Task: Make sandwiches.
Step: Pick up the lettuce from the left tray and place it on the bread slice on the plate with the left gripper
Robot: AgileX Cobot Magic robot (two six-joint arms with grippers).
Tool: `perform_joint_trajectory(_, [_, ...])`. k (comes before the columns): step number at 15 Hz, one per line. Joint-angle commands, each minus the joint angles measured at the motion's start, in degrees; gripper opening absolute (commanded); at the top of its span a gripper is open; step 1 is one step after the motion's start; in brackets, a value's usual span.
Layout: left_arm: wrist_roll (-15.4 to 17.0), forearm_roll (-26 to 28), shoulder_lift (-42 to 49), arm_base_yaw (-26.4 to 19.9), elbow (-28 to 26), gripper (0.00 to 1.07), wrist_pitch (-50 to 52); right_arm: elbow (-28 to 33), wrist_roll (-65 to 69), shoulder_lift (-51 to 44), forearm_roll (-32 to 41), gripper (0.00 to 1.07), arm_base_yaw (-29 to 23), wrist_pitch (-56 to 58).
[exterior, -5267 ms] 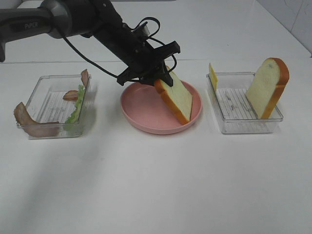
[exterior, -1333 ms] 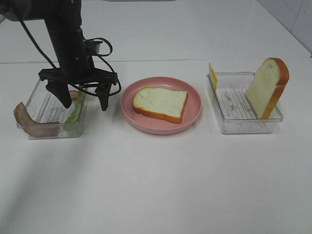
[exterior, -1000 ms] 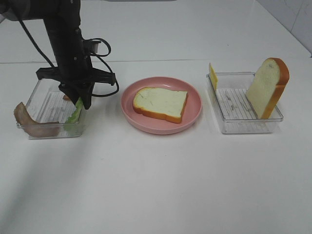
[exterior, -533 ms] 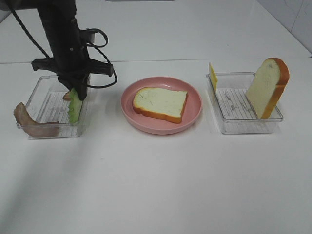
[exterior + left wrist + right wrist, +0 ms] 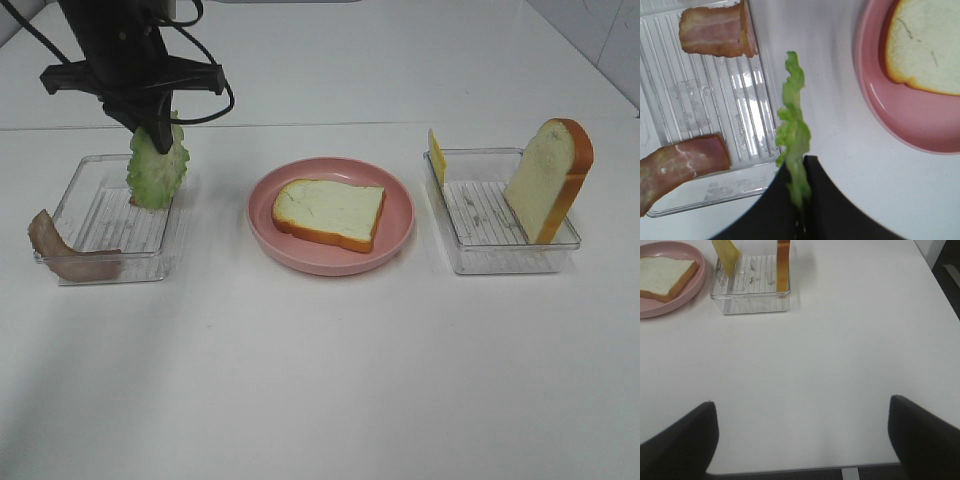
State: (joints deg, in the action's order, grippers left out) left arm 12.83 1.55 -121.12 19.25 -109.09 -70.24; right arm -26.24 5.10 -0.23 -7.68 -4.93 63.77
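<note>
I have my left gripper clamped on the lettuce leaf, which hangs above the clear tray at its edge nearest the pink plate; one bread slice lies flat on that plate. My right gripper stands spread wide, holding nothing

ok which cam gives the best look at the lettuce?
Exterior high: the lettuce hangs face-on from the left gripper, full outline visible. Left wrist sees it edge-on, just a thin strip. Right wrist doesn't show it.
</note>
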Motion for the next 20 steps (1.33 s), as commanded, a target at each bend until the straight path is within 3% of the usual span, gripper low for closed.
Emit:
perform_joint_trajectory(1, [0.5, 4.0, 1.5, 0.5, -2.9, 0.0, -4.9, 0.0, -0.6, -1.7, 0.1, 0.9, 0.2, -0.1])
perform_joint_trajectory(8, [-0.9, 16.8, 1.1, 1.9, -5.2, 0.0, 5.4, 0.0, -0.6, -1.7, 0.2, 0.9, 0.2, -0.1])
perform_joint_trajectory(12, [-4.8, 27.4, 0.5, 2.2, -5.2, 0.0, 13.1, 0.0, -0.6, -1.7, 0.3, 0.9, 0.2, -0.1])
perform_joint_trajectory(14, [-8.4, 34.7, -1.7, 2.5, -5.2, 0.0, 15.1, 0.0, -0.6, -1.7, 0.3, 0.9, 0.2, -0.1])
perform_joint_trajectory(20, [-16.1, 46.8, -9.0, 5.2, -5.1, 0.0, 19.8, 0.0, -0.6, -1.7, 0.3, 0.9, 0.2, -0.1])
